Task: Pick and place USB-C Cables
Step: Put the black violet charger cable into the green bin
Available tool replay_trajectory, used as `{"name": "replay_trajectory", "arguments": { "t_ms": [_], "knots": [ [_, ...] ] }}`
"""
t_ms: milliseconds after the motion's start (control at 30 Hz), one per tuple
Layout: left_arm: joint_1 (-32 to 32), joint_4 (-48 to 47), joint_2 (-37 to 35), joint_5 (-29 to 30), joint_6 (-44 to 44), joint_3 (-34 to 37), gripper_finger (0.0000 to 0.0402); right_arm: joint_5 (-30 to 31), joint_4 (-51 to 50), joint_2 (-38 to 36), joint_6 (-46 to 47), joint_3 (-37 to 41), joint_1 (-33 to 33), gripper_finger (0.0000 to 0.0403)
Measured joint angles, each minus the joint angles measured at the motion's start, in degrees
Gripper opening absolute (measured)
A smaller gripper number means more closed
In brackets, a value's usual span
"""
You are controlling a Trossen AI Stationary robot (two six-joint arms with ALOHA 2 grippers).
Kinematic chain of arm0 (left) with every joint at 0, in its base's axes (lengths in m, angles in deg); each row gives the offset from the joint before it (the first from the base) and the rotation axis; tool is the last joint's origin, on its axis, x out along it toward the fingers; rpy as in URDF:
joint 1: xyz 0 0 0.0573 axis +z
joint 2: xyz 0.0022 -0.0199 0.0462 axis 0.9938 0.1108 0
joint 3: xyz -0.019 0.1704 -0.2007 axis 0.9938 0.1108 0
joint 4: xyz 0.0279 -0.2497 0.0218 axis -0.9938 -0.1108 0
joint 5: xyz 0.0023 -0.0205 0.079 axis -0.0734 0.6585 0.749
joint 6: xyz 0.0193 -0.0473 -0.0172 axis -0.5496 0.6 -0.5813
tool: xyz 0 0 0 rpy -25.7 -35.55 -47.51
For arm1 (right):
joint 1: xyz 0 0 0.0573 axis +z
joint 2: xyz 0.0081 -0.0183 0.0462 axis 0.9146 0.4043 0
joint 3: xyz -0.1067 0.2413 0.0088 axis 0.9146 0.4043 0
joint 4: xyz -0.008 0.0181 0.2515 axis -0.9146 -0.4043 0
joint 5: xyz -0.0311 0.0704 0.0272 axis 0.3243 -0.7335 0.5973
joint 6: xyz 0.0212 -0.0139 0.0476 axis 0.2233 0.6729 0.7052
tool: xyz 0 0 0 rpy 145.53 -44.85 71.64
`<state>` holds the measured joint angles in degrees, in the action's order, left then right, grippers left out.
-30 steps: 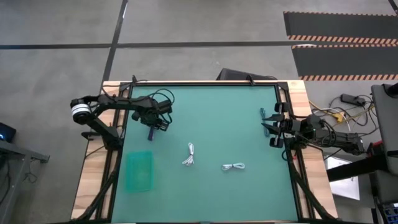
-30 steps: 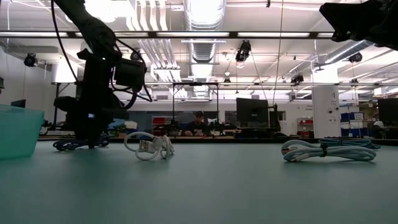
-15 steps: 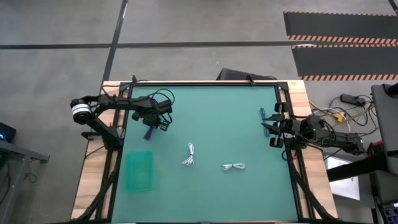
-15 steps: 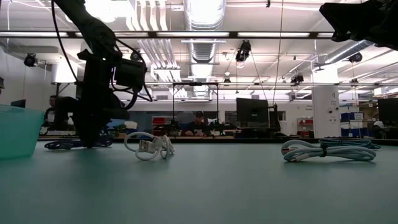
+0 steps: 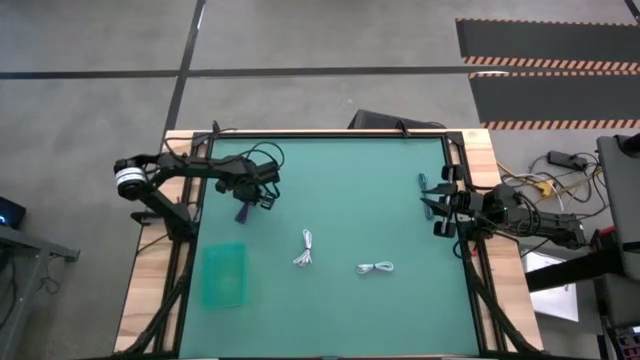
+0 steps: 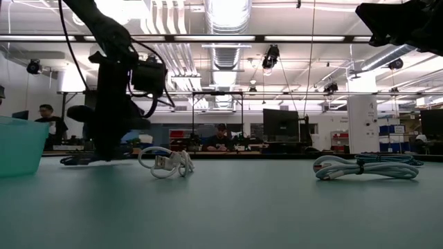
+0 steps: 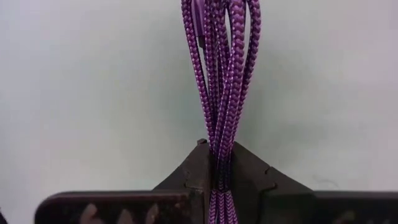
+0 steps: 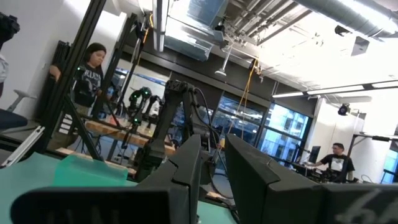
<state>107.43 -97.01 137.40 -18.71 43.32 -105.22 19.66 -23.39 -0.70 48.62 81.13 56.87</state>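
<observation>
My left gripper (image 5: 243, 204) is at the table's far left, shut on a purple braided cable bundle (image 7: 224, 68). Two white USB-C cables lie free on the green mat. One coiled bundle (image 5: 306, 248) is near the middle, also in the low view (image 6: 165, 163). The other (image 5: 376, 267) lies to its right, in the low view (image 6: 365, 168). My right gripper (image 5: 432, 195) waits at the table's right edge with a narrow gap between its fingers (image 8: 189, 165) and nothing in it. My left gripper pinches several strands of the purple cable bundle (image 7: 221, 140) between its two fingers, which point down from above. The strands run on past the fingertips. In the low view the bundle's free part (image 6: 75, 160) lies on the mat beside the gripper.
A translucent teal bin (image 5: 224, 274) stands at the near left, in the low view at the left edge (image 6: 17, 145). The black frame rails (image 5: 196, 215) border the mat. People stand in the room beyond the table.
My left gripper has shut on the purple cable bundle and has shifted slightly to the right and up. The white cables and my right arm have stayed where they were.
</observation>
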Motion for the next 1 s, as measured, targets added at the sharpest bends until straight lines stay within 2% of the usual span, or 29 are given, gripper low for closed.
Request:
{"name": "replay_trajectory", "arguments": {
  "t_ms": [467, 800, 1000],
  "knots": [
    [-5.5, -7.5, -5.8, 0.0, 0.3, -9.1, 0.0022, 0.0, 0.0, 0.0, -0.1, 0.0, 0.0, 0.0063],
    [-13.0, -16.1, -9.9, 0.0, 7.8, -17.3, 0.0022, 0.4, 0.0, 0.0, -0.8, 0.0, 0.0, 0.0063],
    [-19.7, -17.5, -11.0, -0.6, 15.3, -21.1, 0.0022, 1.8, -0.1, 0.1, -1.1, 0.0, 0.0, 0.0063]
  ]
}}
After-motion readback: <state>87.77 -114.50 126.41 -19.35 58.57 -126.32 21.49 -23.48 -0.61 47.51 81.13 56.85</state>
